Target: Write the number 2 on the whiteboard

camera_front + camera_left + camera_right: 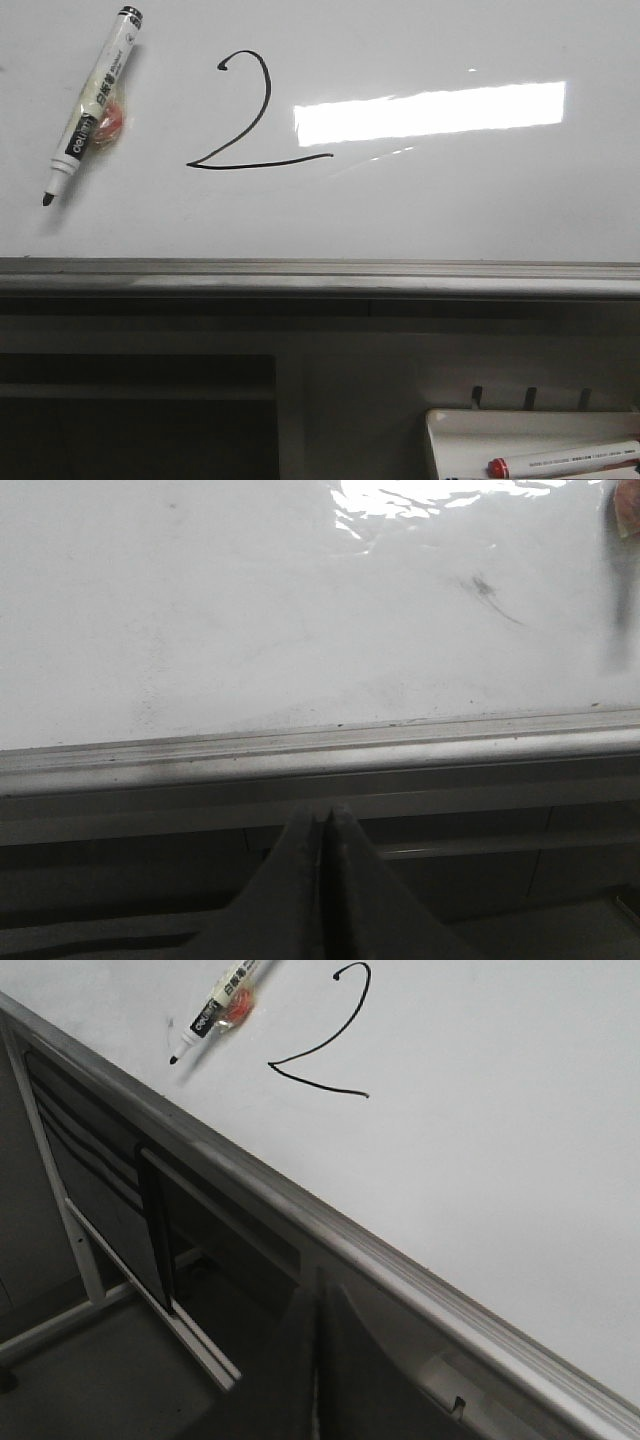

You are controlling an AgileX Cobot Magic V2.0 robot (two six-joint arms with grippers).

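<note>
Task looking done: number 2 (252, 112) sitting complete on whiteboard (480, 210), uncapped marker (93, 103) lying beside it. Left gripper (327, 820) and right gripper (318, 1305) both resting clenched, holding nothing, off the board.

Left gripper (327, 815) fingers pressed together (empty); right gripper (318, 1295) likewise.
</note>
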